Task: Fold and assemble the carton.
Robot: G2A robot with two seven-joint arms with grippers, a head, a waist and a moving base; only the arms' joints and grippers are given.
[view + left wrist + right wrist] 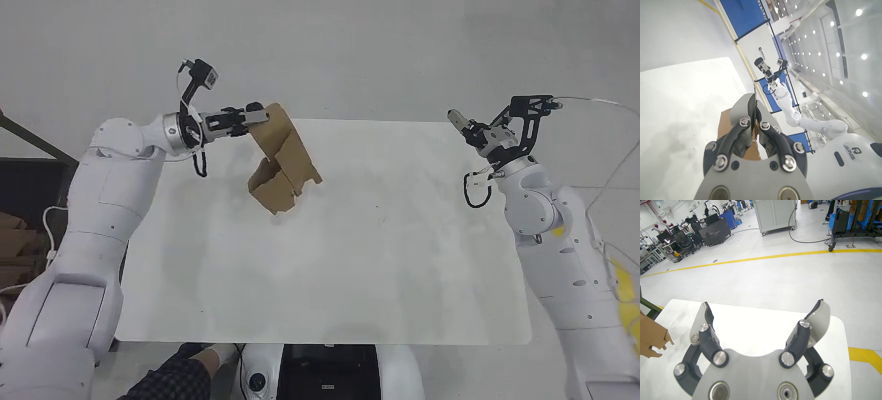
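One white table [400,280] with rounded corners is seen, its top faintly smudged with grey. It is surrounded by a pale grey floor [761,279], across which a curved yellow line [772,255] is painted. Farther back in the room, a grey cabinet [775,215] on casters and dark office chairs [683,240] at desks can be made out. From the left wrist view, blue-and-white panels [745,17] and rows of round ceiling lights [864,56] are seen. Lettering is printed on one white panel.

A single brown carton [283,160] is held over the far left part of the table, partly folded, with its flaps hanging loose. Its upper edge is pinched between the closed fingers of the left gripper [250,117], and a thin cardboard edge is seen clamped between the pads [751,103]. The carton slopes down from that grip towards the table. Whether its lower end rests on the surface cannot be told, and its inside is not shown.

The right gripper [762,309] is held above the far right corner of the table with its fingers spread wide and nothing between them. It is kept well apart from the carton.
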